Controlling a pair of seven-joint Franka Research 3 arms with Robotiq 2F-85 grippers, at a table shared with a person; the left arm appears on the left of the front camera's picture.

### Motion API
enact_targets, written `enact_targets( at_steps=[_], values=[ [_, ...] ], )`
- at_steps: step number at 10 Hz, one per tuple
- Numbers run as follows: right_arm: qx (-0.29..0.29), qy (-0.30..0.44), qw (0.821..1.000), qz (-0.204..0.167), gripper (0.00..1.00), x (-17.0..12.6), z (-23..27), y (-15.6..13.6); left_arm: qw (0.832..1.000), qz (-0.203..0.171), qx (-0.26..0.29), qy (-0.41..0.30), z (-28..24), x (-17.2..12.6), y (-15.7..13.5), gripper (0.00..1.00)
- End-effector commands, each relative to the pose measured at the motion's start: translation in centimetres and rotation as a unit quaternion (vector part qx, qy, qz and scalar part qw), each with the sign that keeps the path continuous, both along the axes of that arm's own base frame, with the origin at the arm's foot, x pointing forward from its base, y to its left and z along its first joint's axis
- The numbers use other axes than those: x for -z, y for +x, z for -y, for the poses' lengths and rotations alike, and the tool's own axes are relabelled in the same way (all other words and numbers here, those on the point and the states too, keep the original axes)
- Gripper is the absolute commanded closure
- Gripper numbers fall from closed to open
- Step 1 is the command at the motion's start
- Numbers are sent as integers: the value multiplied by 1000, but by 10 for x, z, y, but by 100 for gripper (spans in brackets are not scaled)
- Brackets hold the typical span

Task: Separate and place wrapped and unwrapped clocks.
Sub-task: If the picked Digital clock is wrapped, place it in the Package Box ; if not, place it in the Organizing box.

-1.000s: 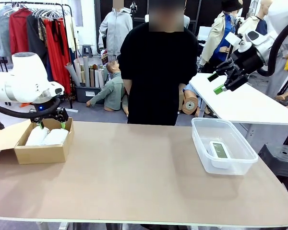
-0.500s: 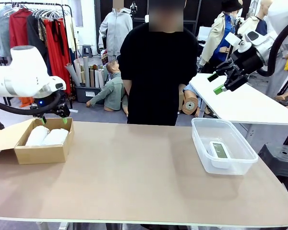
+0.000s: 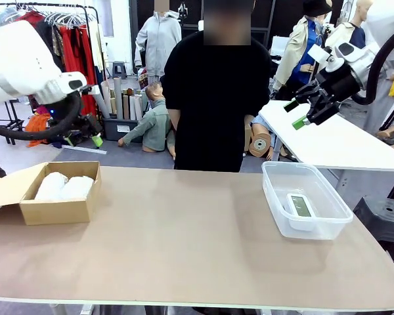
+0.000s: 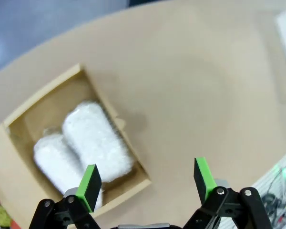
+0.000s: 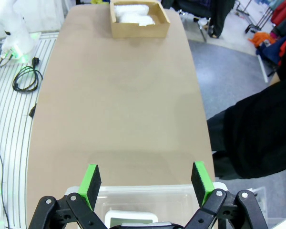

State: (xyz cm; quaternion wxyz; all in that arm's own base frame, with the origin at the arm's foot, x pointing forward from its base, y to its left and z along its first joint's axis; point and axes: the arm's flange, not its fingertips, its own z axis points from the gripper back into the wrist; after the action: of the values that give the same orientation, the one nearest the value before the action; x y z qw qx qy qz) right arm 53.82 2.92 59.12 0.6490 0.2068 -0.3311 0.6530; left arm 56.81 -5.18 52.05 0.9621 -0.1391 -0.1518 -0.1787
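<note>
Two wrapped clocks (image 3: pixel 64 186) lie side by side in the cardboard box (image 3: pixel 52 211) (far left); the bare clock (image 3: pixel 301 206) sits in the clear tub (image 3: pixel 335 222), right. Left gripper (image 3: pixel 84 134) and right gripper (image 3: pixel 295 113) hang spread wide, empty.

We find no text, label, brand or number that we can read anywhere; the grey screen of the bare clock (image 3: pixel 301 205) in the clear tub (image 3: pixel 276 194) is too small to make out.

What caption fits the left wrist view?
Open left claw above the cardboard box holding two wrapped clocks, bare table beside it.
</note>
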Motion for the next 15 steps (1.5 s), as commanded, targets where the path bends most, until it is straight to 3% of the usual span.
enact_targets(
  at_steps=[1, 3, 4, 5, 8, 9, 10, 13, 14, 15],
  values=[
    [-1, 0, 1000, 1, 0, -1, 0, 0, 992, 31, 100, -63, -11, -12, -4, 0],
    [-1, 0, 1000, 1, 0, -1, 0, 0, 971, 66, 204, -109, -11, -29, -10, 0],
    [-1, 0, 1000, 1, 0, -1, 0, 0, 953, 103, 248, -139, -11, -38, -11, 0],
    [-1, 0, 1000, 1, 0, -1, 0, 0, 923, 179, 286, -187, -12, -47, -11, 0],
    [-1, 0, 1000, 1, 0, -1, 0, 0, 891, 191, 367, -190, -8, -59, -15, 0],
    [-1, 0, 1000, 1, 0, -1, 0, 0, 887, 207, 377, -168, -6, -62, -14, 0],
    [-1, 0, 1000, 1, 0, -1, 0, 0, 905, 194, 334, -180, -1, -61, -16, 0],
    [-1, 0, 1000, 1, 0, -1, 0, 0, 905, 194, 334, -180, -1, -61, -16, 0],
    [-1, 0, 1000, 1, 0, -1, 0, 0, 899, 195, 348, -180, -2, -60, -16, 0],
    [-1, 0, 1000, 1, 0, -1, 0, 0, 880, 227, 384, -160, -2, -66, -18, 0]
  ],
)
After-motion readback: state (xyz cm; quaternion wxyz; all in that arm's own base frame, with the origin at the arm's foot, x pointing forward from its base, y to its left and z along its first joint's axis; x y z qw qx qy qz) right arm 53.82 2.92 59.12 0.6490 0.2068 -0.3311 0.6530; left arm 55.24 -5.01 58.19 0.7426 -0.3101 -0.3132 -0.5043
